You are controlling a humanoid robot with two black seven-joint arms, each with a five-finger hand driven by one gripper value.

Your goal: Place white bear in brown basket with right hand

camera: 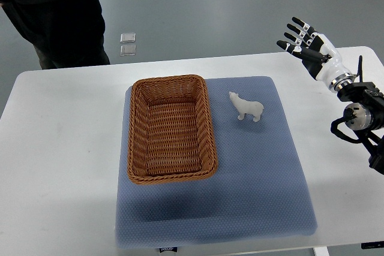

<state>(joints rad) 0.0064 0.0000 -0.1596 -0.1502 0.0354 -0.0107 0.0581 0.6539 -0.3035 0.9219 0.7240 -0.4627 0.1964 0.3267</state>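
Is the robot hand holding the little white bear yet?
No. The right hand is open and empty; the small white bear figurine stands untouched on the blue mat.

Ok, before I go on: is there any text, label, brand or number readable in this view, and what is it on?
Nothing can be read.
Small dark tag at the near edge of the blue mat: it carries pale marks, too small and blurred to read.
White bear, brown basket, white table and right hand: no print visible.
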